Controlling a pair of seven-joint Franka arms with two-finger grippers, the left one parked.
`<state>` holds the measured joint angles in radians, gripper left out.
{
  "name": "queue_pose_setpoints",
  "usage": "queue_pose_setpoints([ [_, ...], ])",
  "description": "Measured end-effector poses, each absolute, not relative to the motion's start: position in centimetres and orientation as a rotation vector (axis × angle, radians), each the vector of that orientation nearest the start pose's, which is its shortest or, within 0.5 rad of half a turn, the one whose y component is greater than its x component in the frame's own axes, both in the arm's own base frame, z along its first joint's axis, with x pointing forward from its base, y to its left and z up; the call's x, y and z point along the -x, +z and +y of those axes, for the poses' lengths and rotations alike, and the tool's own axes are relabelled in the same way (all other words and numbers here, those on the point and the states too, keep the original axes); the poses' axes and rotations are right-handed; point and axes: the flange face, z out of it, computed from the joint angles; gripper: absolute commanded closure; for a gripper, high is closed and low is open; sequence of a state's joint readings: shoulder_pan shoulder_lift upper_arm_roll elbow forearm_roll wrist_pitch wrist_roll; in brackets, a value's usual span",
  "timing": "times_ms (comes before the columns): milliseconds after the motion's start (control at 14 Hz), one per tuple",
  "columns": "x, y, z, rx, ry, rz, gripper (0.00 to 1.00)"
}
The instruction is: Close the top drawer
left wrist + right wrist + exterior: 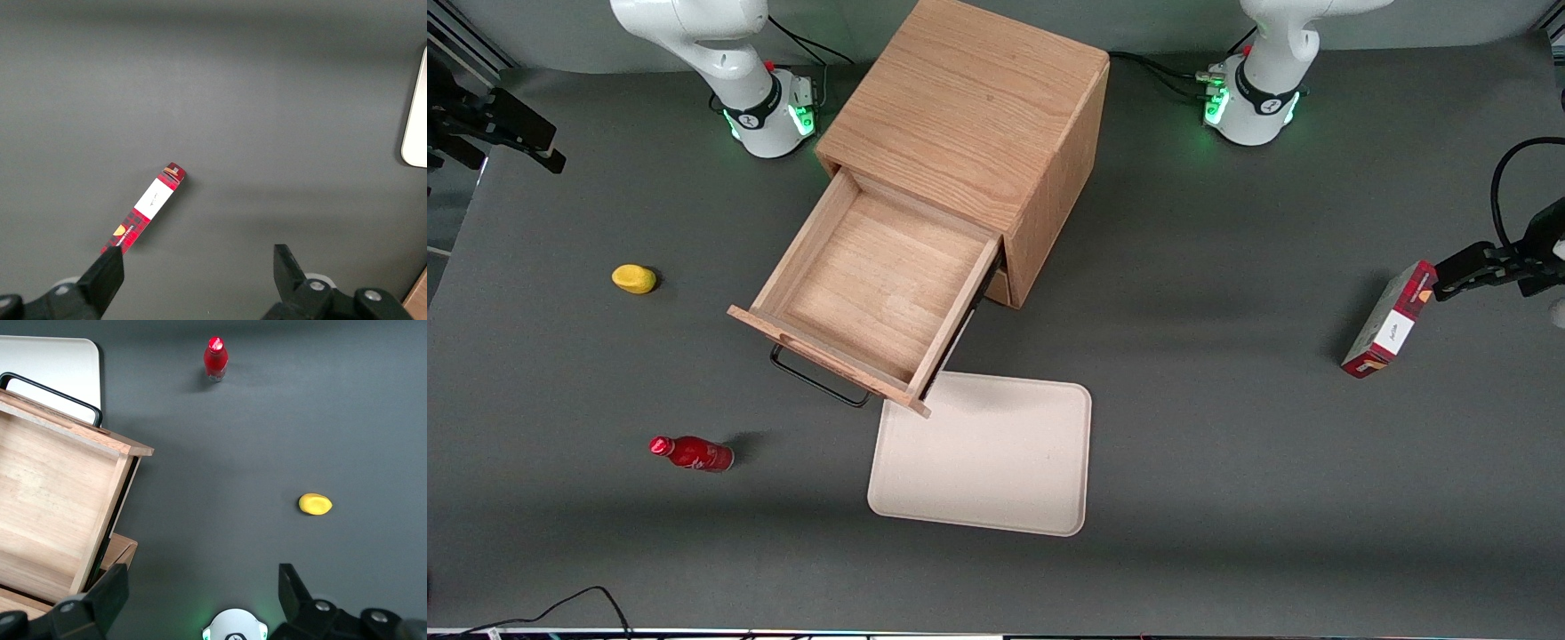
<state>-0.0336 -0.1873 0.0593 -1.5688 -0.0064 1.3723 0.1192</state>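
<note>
Top drawer (876, 289) hangs fully pulled out above the grey table (1227, 444), the tool (200, 600) spread wide overhead.

Top drawer (871, 293) pulled out over tray (987, 458); claw (200, 600) open above table (1227, 444).

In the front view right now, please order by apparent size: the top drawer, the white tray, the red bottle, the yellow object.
1. top drawer and white tray: similar, unsure
2. red bottle
3. yellow object

The claw hangs open above the table by the cabinet.
</note>
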Motion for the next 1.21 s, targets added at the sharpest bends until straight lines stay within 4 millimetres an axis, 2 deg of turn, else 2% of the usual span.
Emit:
queue_pose_setpoints([
  [357, -47.6, 70.8, 1.4, 3.154, -0.002, 0.142, 0.00],
  [643, -48.1, 70.8, 0.7, 3.154, -0.001, 0.020, 0.00],
  [929, -48.3, 70.6, 0.1, 3.116, 0.004, -0.006, 0.00],
  [1214, -49.3, 71.7, 1.5, 3.084, 0.008, -0.089, 0.00],
])
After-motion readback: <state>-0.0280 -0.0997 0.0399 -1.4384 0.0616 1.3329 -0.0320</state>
